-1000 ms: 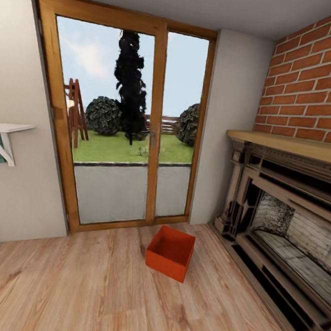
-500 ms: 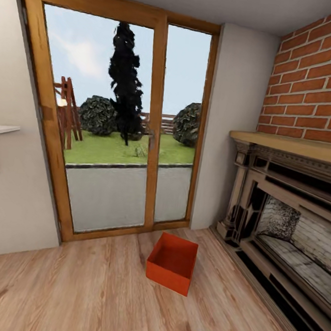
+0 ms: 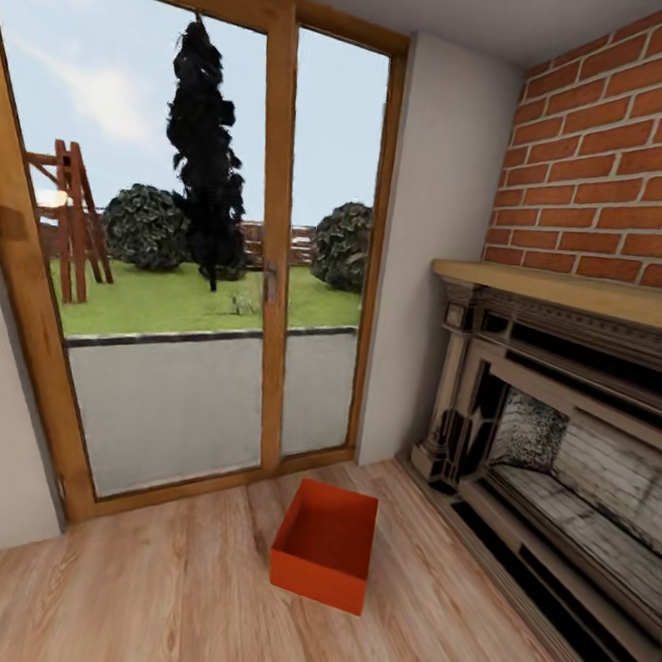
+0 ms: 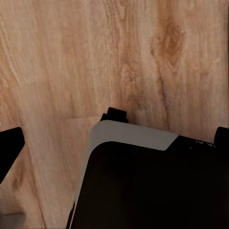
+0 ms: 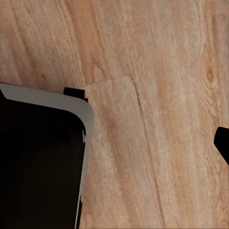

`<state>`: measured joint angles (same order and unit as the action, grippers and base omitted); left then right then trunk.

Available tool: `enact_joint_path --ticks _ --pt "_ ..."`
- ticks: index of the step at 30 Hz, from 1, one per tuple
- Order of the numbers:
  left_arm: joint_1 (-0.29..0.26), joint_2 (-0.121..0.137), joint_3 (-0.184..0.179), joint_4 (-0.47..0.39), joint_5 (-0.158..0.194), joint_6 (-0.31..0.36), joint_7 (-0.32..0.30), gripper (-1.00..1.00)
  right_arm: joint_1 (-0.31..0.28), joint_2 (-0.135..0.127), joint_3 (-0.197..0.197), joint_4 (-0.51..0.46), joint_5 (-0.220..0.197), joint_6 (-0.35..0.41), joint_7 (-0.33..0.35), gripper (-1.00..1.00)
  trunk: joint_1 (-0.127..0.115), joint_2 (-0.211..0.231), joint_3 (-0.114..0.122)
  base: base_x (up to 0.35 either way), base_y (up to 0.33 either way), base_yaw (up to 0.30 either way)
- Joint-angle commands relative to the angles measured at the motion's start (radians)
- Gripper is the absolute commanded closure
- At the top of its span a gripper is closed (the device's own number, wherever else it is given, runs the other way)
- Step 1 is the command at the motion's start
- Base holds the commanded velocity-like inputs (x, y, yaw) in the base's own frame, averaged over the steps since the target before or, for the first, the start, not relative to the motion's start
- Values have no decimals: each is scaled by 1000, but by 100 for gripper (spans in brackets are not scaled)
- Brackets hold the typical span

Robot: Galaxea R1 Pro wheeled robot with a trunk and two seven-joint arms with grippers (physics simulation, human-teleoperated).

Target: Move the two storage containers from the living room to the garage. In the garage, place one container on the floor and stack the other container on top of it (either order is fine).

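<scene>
a single red-orange storage container (image 3: 324,543) sits open-top and empty on the pale wood plank floor (image 3: 166,608) of the living room, at about 6 o'clock in the head view, a little right of centre and turned slightly askew to the boards. just beyond it, toward 12 o'clock, stands a tall wood-framed glass door (image 3: 267,255) with a lawn, dark bushes, a slender black tree and a reddish wooden frame outside. at 3 o'clock a red-brick wall (image 3: 616,165) rises above a wooden mantel (image 3: 565,291) and a dark carved fireplace (image 3: 560,472), whose base runs along the floor near the container but apart from it. a plain white wall (image 3: 433,250) fills the corner between door and fireplace. the left wrist view looks straight down on the plank floor, with the dark, grey-edged body of the robot (image 4: 152,186) across 6 o'clock and a black tip (image 4: 9,148) at 9 o'clock; whether the left gripper is spread or closed cannot be told. the right wrist view shows the same floor, the robot's dark body (image 5: 40,167) at 8 o'clock and a black tip (image 5: 223,143) at 3 o'clock; the right gripper's spread cannot be told either
</scene>
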<state>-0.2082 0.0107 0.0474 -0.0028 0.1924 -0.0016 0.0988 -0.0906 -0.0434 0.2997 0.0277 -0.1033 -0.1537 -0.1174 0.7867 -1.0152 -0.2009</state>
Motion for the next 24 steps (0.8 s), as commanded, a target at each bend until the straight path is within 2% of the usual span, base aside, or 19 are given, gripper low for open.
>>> enact_joint_path --ticks 1,6,13,24 --pt "0 0 4 0 4 0 1 -100 -1 0 8 3 -10 -6 -1 -100 1 -1 -1 322 174 -244" --pt "0 0 4 0 4 0 1 -100 -1 0 9 3 -10 -6 -1 -100 1 -1 -1 322 174 -177" --pt "0 0 4 0 4 -2 1 -100 -1 -1 9 3 -10 -6 -1 -100 1 -1 -1 322 157 -28" --pt "0 0 3 0 4 -6 1 -100 -1 -1 9 3 -10 -7 -2 -100 1 -1 -1 322 22 -1"
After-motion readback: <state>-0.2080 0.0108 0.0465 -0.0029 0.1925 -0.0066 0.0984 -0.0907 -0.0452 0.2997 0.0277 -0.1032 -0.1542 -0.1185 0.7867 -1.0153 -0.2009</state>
